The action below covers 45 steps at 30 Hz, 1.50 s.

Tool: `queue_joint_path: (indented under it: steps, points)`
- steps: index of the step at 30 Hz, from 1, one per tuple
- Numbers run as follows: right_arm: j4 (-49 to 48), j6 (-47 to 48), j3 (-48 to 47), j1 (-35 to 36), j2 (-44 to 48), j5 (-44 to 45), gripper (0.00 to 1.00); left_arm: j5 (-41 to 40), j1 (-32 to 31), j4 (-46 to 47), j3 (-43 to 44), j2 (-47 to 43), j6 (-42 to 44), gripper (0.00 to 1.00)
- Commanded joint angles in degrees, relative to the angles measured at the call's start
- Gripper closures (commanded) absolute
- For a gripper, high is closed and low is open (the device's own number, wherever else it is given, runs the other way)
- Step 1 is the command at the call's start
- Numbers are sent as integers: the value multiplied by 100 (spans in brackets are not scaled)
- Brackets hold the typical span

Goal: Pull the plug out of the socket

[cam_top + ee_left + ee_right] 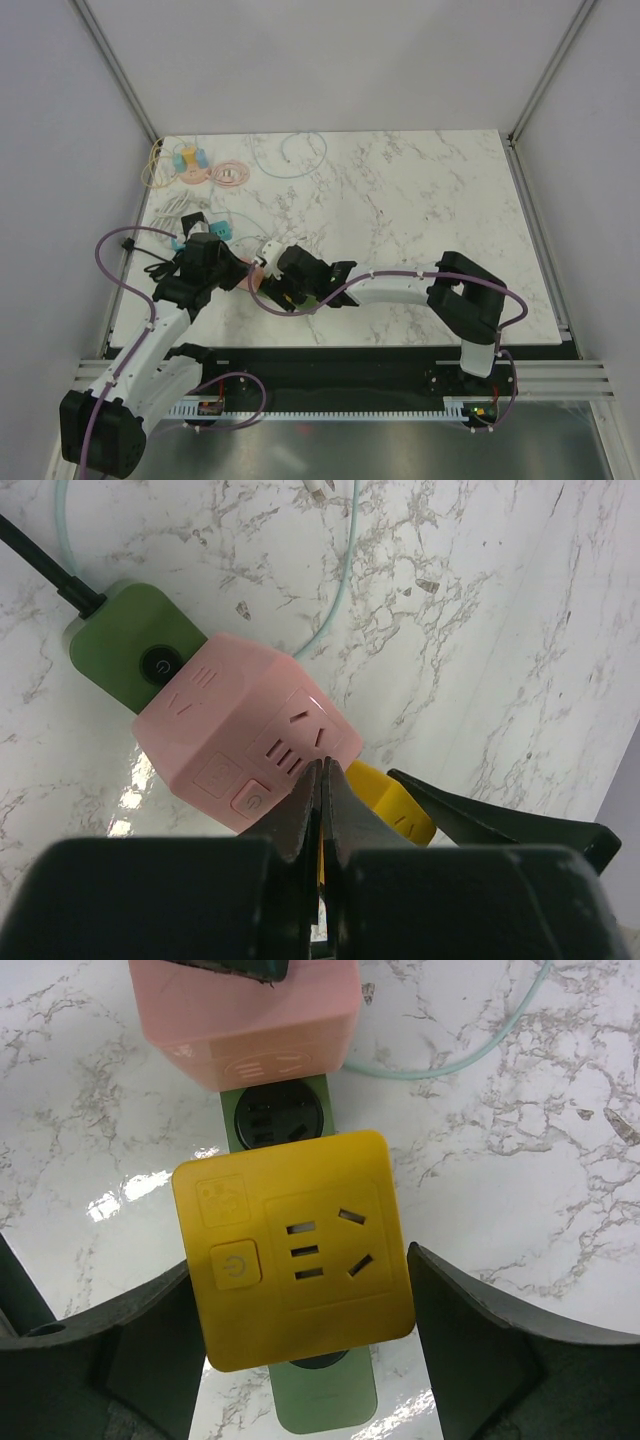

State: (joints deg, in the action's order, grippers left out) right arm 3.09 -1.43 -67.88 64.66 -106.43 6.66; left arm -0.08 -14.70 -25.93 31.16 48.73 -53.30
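Top cam: pink socket cube [250, 278] mostly hidden under arms, yellow one unseen. Items at counter's far-left corner [192, 165] too small to ID. Black cord [45, 565] cut off at frame edge.

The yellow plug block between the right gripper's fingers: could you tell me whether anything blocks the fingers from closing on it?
Nothing visible does. In the right wrist view the yellow plug block sits on the green strip between the open right gripper; both side gaps are clear. The pink block sits further along.

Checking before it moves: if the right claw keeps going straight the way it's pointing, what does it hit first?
Probably the yellow cube adapter, which sits between the open right claw fingers. Depth is unclear.
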Motion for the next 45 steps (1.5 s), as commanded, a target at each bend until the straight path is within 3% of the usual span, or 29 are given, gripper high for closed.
queue_joint_path:
  steps: [1,5,11,14,15,18,24,28,33,36,38,43,45]
  points:
    - [-274,-59,-112,2,-149,3,20,78,-7,-843,-259,154,-23,98]
    - [-415,-103,-164,2,-246,-76,22,60,-7,-870,-286,154,-14,98]
    - [-511,-235,-191,2,-142,29,40,52,-7,-887,-330,154,-49,98]
    - [-547,-366,-217,11,-10,108,68,69,-7,-887,-321,189,-32,98]
    - [-573,-401,-209,2,34,195,88,69,-7,-896,-312,224,-23,98]
    - [-870,-673,27,-41,271,415,100,69,-7,-887,-312,251,30,98]
    - [-2231,-1842,1020,-621,904,-471,100,52,-7,-887,-329,365,144,98]
    - [-2112,-1800,829,-596,853,-876,100,87,-7,-861,-321,462,179,98]
    - [-890,-265,48,159,580,703,100,166,-7,-843,-286,453,179,98]
    - [-538,308,-155,397,387,1642,100,183,-7,-843,-312,409,171,98]
    - [-529,328,-165,398,342,1751,100,192,-7,-843,-347,392,171,98]
    - [-1186,-969,186,-129,667,-19,100,192,-7,-843,-426,365,162,98]
    - [-1329,-1140,205,-217,703,-147,100,201,-7,-843,-453,295,136,98]
